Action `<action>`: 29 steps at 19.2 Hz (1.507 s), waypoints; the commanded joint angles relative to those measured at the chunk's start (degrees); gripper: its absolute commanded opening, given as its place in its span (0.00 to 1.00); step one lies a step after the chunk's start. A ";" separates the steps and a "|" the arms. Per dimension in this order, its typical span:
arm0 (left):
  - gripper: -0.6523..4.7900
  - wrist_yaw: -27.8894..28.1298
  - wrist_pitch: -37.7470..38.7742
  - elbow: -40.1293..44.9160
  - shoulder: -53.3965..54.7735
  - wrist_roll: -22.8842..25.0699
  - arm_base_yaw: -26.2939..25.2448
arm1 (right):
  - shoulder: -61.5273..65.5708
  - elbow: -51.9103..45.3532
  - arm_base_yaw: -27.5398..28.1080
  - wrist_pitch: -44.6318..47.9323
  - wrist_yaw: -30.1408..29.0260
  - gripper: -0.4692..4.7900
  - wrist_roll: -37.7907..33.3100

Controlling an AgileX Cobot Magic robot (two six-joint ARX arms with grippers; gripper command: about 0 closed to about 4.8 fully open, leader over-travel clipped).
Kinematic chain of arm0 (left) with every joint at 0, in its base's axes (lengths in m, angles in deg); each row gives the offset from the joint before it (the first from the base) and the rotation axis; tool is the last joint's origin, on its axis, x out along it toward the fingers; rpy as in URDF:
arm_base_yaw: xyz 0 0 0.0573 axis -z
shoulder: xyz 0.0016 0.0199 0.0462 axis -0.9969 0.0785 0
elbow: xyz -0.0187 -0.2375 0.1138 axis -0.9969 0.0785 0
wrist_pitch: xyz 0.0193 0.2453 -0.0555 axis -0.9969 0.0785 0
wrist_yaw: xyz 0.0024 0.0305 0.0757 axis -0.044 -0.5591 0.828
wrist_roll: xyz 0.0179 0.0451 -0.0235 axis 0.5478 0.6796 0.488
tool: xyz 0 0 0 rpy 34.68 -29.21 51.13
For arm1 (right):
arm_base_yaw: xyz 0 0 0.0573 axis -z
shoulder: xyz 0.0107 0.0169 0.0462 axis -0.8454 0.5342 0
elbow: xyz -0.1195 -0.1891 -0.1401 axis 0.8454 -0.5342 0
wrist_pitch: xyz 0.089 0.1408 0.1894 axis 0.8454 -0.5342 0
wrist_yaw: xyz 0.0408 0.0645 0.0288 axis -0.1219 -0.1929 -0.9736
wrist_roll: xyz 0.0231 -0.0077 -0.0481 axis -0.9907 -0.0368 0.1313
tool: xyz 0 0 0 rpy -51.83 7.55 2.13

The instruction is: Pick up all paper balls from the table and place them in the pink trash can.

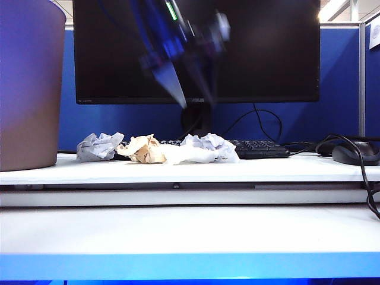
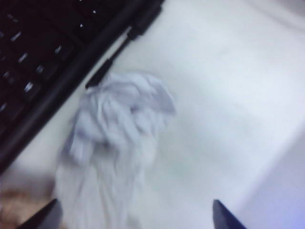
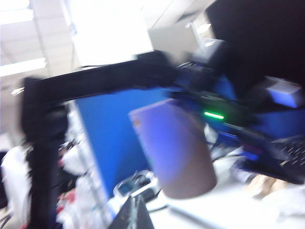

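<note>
While the left gripper (image 2: 133, 217) hangs wide open above the white paper ball (image 2: 116, 143), descent and closure follow; right gripper (image 3: 131, 212) shut and empty.

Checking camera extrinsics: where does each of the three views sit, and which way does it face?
Exterior view: low at the table front, looking level across it at the paper balls, keyboard and monitor; the blurred left gripper hangs above them.
Left wrist view: on the left arm, looking down at a white paper ball beside the keyboard; both spread fingers show.
Right wrist view: off to the side, facing the pink trash can and left arm; both finger tips show, shut together.
Shared: trash can, left arm, balls, keyboard.
</note>
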 commanded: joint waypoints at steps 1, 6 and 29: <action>0.88 2.05 -10.32 -0.28 4.87 -0.17 0.31 | -0.07 -0.24 0.00 0.61 -2.58 0.08 -1.79; 0.88 4.72 -14.16 -0.28 8.55 -0.35 0.28 | -0.07 -0.24 0.00 0.52 -2.27 0.08 -1.53; 0.11 5.70 -12.26 -4.15 5.25 0.13 -0.09 | -0.09 -0.20 0.26 -28.04 13.60 0.08 3.43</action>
